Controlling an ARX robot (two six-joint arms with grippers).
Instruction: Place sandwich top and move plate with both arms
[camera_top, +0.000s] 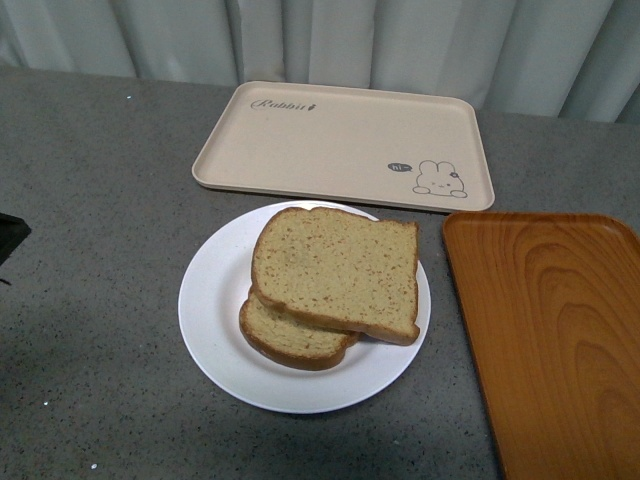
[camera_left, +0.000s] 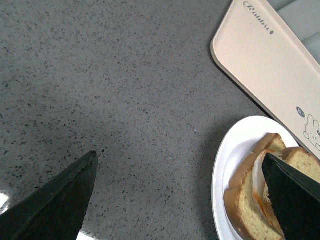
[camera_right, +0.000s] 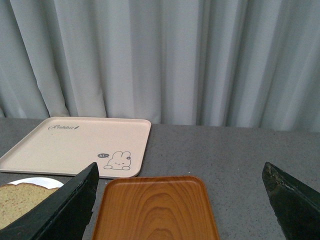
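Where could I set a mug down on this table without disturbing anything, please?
The widest bare patch is the grey table left of the plate and the rabbit tray. Both that tray and the orange tray also lie bare. It is crowded where the plate nearly meets both trays.

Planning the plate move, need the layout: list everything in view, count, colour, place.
sandwich top: 1, tan, askew on lower slice
lower slice: 1, tan, on plate
filling: 1, white-orange, between slices
plate: 1, white, table centre
rabbit tray: 1, beige, behind plate
wood-grain tray: 1, orange, right of plate
table: 1, speckled grey, under everything
curtain: 1, pale grey, behind table
left gripper: 1, black, open, left of plate
right gripper: 1, black, open, empty
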